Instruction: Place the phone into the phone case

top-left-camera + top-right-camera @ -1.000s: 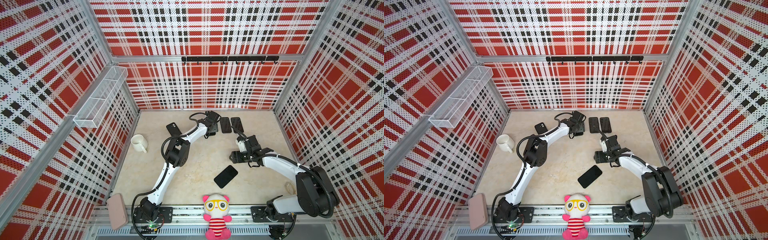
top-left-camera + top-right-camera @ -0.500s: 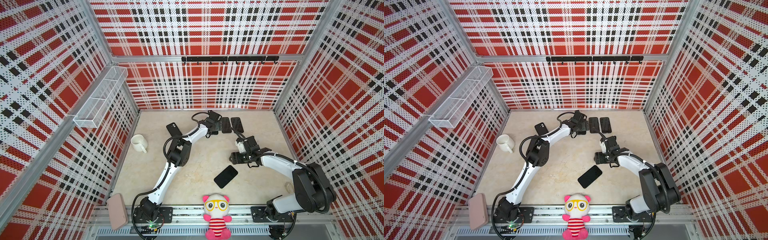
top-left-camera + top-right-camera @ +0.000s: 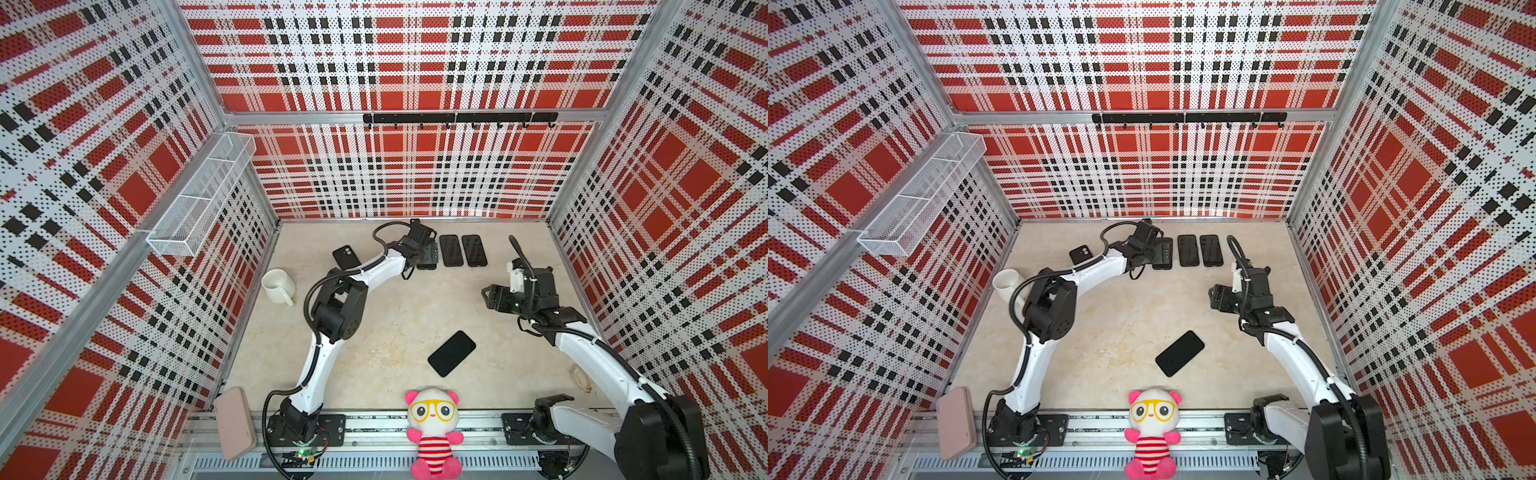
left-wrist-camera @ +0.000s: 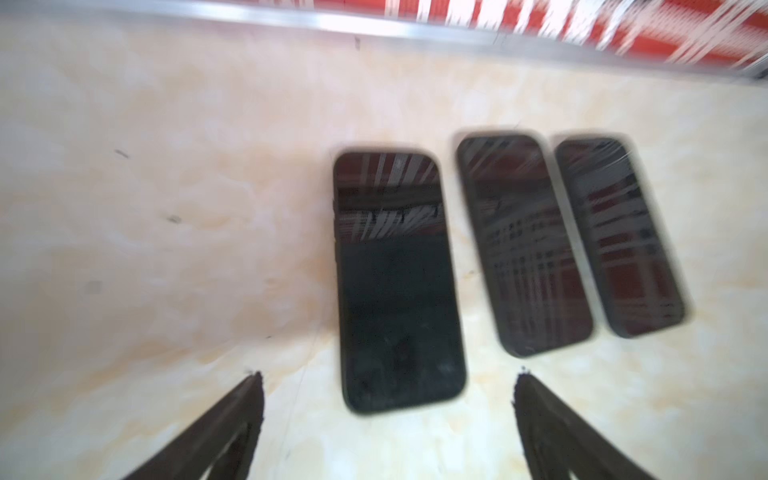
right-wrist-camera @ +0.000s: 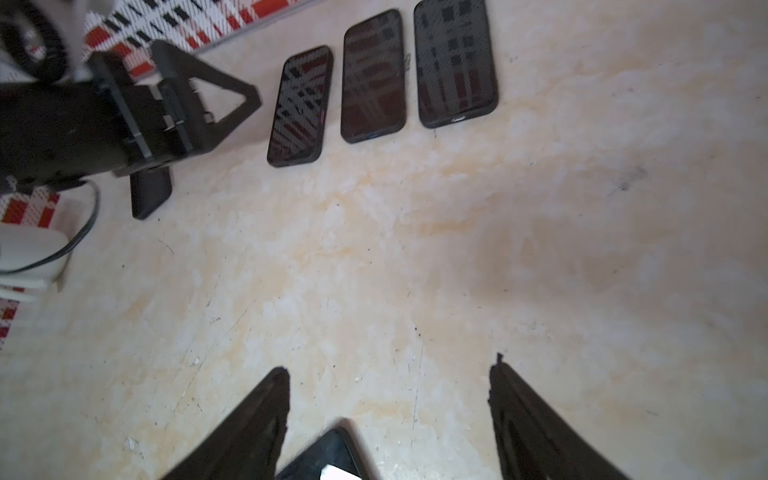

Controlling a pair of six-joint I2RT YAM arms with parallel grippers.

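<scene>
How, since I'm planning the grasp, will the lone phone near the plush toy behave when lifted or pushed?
The phone looks like a thin rigid slab, so it probably stays stiff and won't roll. Lying flat on the smooth table, it will likely slide when pushed, and its low edges probably leave little to grasp.

Black phone [image 3: 451, 353], red plaid walls [image 3: 415, 62]

Clutter round the bench [image 3: 395, 316]
White mug [image 3: 277, 286] upright at nine o'clock; pink plush [image 3: 433, 432] at six, off the edge; wire basket [image 3: 199, 203] on the left wall; hook rail [image 3: 459, 118] at twelve.
</scene>
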